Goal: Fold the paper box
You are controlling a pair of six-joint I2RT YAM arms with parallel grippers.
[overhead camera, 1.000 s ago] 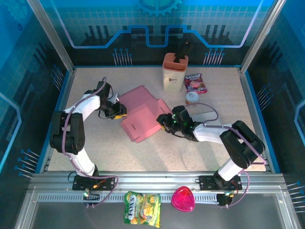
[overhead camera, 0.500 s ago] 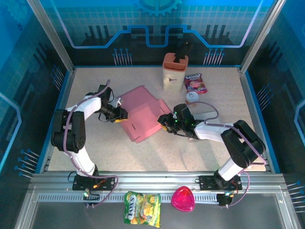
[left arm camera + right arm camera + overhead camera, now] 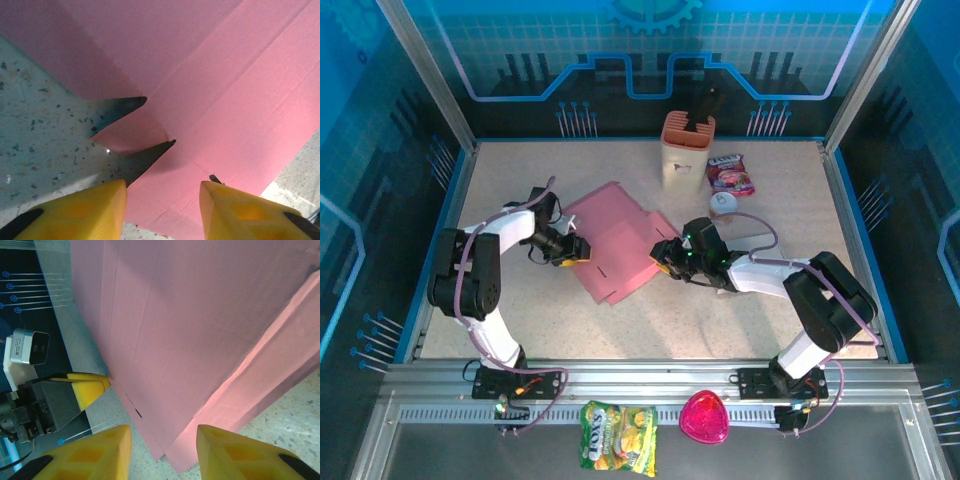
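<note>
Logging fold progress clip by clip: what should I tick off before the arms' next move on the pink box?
1. Paper box between both arms: ok.
2. Left gripper at its left edge, jaws apart: ok.
3. Right gripper at its right edge, jaws apart: ok.
4. Grip on the box: not ok, neither clamps it.
5. Walls folded up: not ok, mostly flat.
6. Beige holder clear of the box: ok.

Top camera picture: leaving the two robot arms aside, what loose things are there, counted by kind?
Pink paper box: 1
Snack packets: 2
Tan holder: 1
Dark item standing in the holder: 1
Pink heart-shaped item: 1
Small white round item: 1
Flat whitish item: 1
Total: 8
</note>
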